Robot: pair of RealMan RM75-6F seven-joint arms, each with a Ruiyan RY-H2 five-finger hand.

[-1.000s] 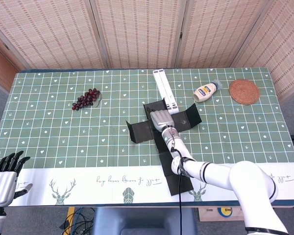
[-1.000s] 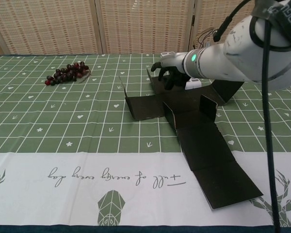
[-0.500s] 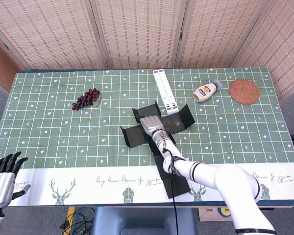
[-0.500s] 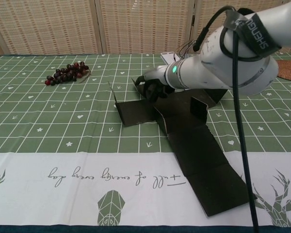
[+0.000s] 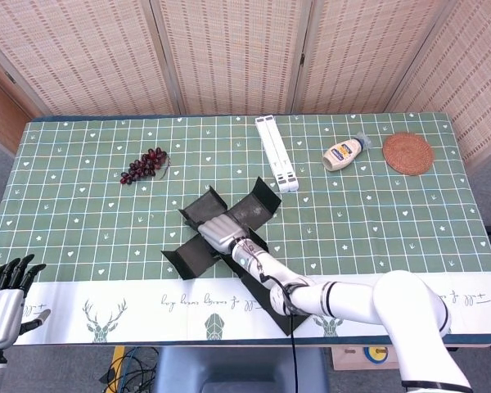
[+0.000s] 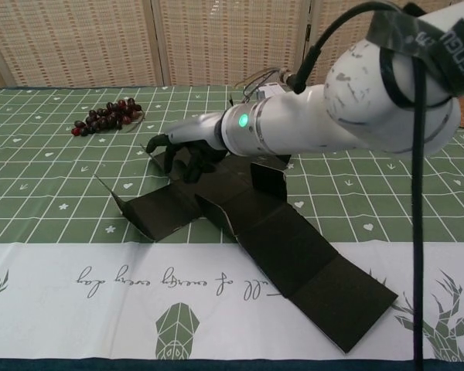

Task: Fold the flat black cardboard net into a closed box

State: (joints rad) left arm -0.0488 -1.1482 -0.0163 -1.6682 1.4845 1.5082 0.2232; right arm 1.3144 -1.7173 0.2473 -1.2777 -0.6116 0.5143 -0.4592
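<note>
Green-clothed table (image 5: 82, 205), cardboard net (image 5: 198, 256), grapes (image 5: 144, 164), bottle (image 5: 344, 152), coaster (image 5: 407, 152)

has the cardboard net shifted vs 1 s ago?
Yes. In the head view the cardboard net has slid left and toward the robot and turned, away from the white strip, with the right hand on it.

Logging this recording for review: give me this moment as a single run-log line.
right hand: fingers down on black cardboard net | net: unfolded, flaps partly raised | left hand: open, idle at table's near edge | box: not closed

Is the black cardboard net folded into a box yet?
No. The cardboard net lies spread on the table, with only some edge flaps raised.
</note>
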